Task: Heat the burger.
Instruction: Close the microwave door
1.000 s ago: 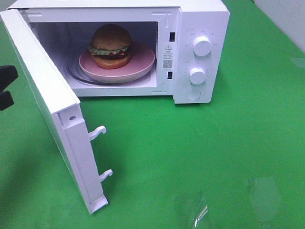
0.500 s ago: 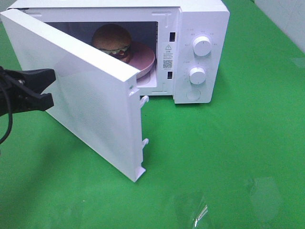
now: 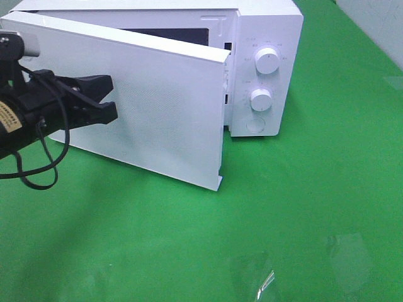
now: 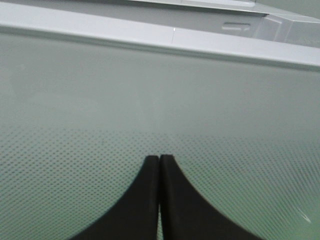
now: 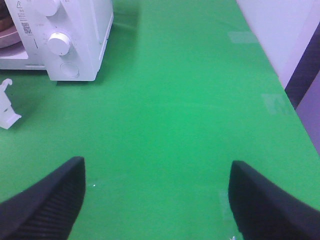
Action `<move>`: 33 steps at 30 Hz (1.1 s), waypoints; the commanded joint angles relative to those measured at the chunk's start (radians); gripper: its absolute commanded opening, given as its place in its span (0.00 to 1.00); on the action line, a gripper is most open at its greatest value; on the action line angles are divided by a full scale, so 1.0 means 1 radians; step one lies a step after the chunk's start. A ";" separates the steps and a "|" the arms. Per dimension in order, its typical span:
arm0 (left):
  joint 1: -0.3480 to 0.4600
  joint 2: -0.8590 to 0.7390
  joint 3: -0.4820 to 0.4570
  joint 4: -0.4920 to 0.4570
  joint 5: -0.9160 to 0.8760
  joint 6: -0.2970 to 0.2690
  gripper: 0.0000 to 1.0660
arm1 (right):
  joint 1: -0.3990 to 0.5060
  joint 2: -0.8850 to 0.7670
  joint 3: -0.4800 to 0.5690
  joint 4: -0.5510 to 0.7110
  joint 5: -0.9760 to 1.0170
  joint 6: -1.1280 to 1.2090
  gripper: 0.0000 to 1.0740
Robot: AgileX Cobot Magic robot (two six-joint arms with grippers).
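left fingers clenched by one microwave door, right fingers spread; two knobs

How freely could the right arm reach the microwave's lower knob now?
Probably yes: only green cloth lies before the lower knob, the door stops short of it, and the right fingers are open and empty.

Left arm's matte black tapered fingers, a thin looping black cable and a yellow printed label; right arm's black fingers are finely ribbed.
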 commanded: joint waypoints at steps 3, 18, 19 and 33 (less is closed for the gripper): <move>-0.069 0.063 -0.106 -0.085 0.051 0.027 0.00 | -0.006 -0.028 0.002 0.001 -0.008 0.009 0.71; -0.125 0.212 -0.345 -0.131 0.105 0.030 0.00 | -0.006 -0.028 0.002 0.001 -0.008 0.009 0.71; -0.130 0.227 -0.372 -0.131 0.105 0.030 0.00 | -0.006 -0.028 0.002 0.001 -0.008 0.009 0.71; -0.130 0.315 -0.535 -0.165 0.156 0.051 0.00 | -0.006 -0.028 0.002 0.001 -0.008 0.009 0.71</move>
